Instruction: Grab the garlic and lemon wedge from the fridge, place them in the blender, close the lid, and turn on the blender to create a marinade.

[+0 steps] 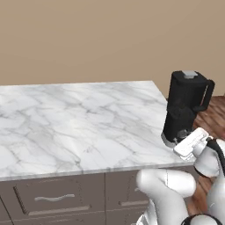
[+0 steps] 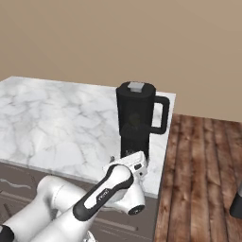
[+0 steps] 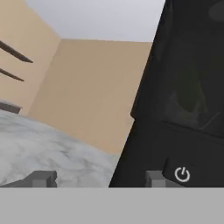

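The black blender (image 1: 186, 94) (image 2: 134, 113) stands at the right corner of the marble counter, its loop handle pointing right. Its flat black lid (image 1: 190, 75) (image 2: 136, 88) with the grey square cap sits on top of the jug. My gripper (image 1: 180, 140) (image 2: 126, 159) (image 3: 98, 179) is low against the front of the blender's base and stands open, with nothing held. In the hand view the right fingertip (image 3: 155, 178) is just left of a white power symbol (image 3: 182, 174) on the base. The garlic, lemon wedge and fridge are out of view.
The marble counter (image 1: 79, 118) (image 2: 56, 118) stretches to the left of the blender. Dark grey drawers (image 1: 55, 197) run under its front edge. Wooden floor (image 2: 203, 179) lies to the right, with a dark object (image 2: 237, 203) at the frame's edge.
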Robot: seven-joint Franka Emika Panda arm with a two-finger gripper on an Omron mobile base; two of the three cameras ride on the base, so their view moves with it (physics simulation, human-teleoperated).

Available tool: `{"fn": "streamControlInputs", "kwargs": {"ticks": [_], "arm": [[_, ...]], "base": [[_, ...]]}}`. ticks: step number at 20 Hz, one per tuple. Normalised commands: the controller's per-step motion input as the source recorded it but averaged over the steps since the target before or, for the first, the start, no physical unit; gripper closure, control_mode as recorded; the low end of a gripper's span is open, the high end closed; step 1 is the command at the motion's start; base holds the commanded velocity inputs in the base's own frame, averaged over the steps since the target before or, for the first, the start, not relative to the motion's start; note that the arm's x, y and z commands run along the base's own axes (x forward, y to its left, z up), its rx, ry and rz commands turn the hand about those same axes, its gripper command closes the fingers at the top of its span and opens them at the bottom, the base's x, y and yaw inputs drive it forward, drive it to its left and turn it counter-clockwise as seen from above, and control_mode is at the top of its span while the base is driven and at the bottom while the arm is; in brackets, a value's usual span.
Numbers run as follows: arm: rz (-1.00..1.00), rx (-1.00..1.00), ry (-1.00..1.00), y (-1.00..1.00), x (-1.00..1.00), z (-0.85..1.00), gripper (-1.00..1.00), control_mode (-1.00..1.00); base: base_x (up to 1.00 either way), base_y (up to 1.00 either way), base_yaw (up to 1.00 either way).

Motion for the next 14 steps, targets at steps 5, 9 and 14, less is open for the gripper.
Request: {"fn": "streamControlInputs", "kwargs": {"ticks": [5, 9, 14], "arm": [[0.12, 0.0, -0.2, 0.0, -0.9, 0.77, -1.0, -1.0], [0.1, 0.0, -0.13, 0.0, -0.62, 0.48, -1.0, -1.0], [0.03, 0.0, -0.07, -0.06, -0.93, -0.16, -1.0, -1.0]], "base": [[0.0, 0.0, 0.0], [0.0, 0.0, 0.0], [0.0, 0.0, 0.0]]}}
